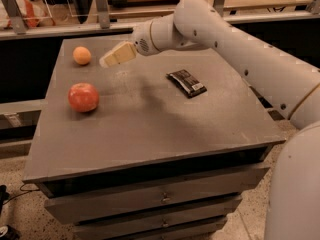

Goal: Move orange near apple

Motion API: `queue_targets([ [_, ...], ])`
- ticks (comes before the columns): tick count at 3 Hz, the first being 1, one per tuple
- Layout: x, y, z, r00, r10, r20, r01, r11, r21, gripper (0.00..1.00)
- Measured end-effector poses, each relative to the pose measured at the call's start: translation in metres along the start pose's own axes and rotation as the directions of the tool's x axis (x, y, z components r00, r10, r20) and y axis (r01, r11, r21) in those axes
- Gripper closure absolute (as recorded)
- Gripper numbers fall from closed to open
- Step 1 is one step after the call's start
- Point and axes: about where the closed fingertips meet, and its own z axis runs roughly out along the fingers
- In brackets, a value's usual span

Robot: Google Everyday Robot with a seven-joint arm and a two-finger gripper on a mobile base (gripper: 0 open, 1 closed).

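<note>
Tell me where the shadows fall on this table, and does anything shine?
Camera view: the arm lays a soft dark shadow across the table, left of the packet; the apple shines faintly, a small shadow beneath it; the orange looks dull; the pale tool hovers just right of the orange.

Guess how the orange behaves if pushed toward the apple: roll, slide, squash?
The orange is round and sits on a flat table, so it would probably roll rather than slide, perhaps past the apple. Its matte skin likely gives a fair grip. It looks small, so probably light. The hand hovers beside it, not touching.
</note>
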Motion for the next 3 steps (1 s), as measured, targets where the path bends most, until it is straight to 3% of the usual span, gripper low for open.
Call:
queue_targets([
  [1, -0.010, 0.011, 0.032, 0.998, -0.047, 0.043, 0.050, 0.9970, -0.059, 0.00],
  [3, -0.019, 0.013, 0.087, 0.988, -0.139, 0.061, 0.144, 0.9855, -0.089, 0.00],
])
